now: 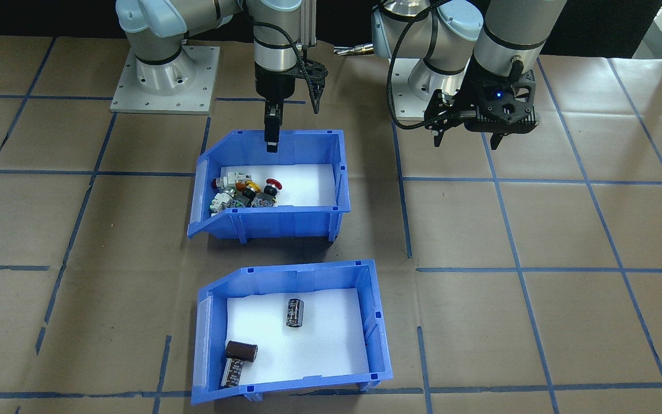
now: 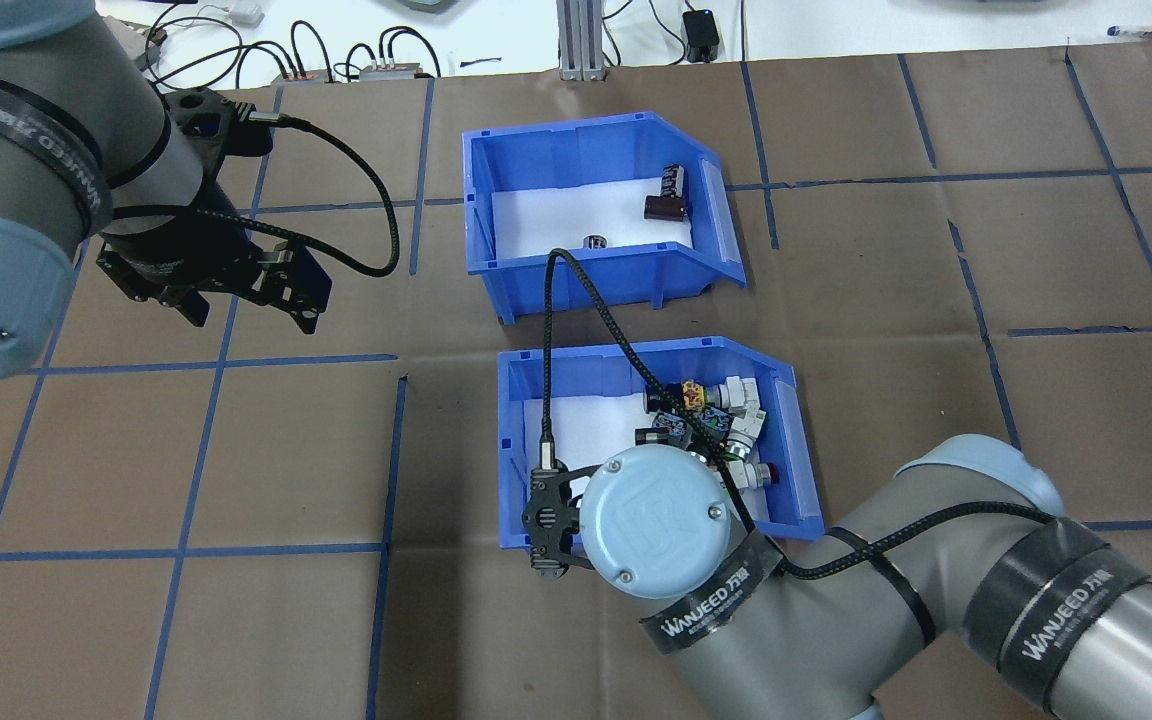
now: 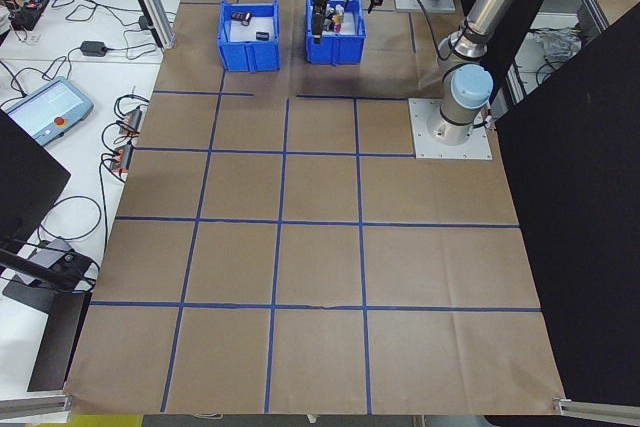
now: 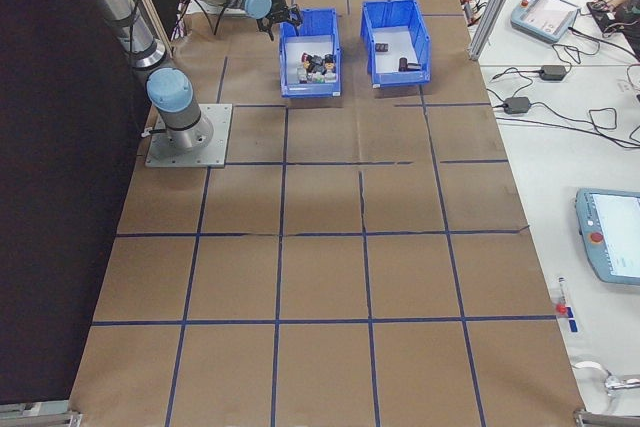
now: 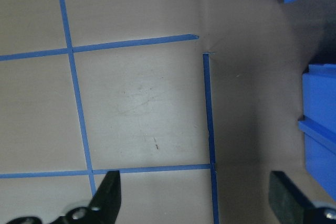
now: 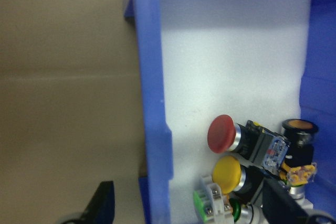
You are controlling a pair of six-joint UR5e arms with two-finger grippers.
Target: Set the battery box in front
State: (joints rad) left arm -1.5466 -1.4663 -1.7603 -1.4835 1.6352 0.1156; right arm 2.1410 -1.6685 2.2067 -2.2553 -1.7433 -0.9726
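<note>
Overhead view: battery box [image 2: 576, 155] is sitting just beyond the switch bin [image 2: 526, 460], three cells inside. Right gripper [image 6: 191, 208] is straddling the switch bin's wall, jaws apart, empty. Left gripper [image 5: 202, 198] is hovering open over brown paper [image 5: 142, 103]. Box looks light, rigid; pinching a wall should work. Cells may roll.

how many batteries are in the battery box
3. One cell lies near the middle of the white liner; the other two lie in the corner by the battery box's open front. None look hidden.
</note>
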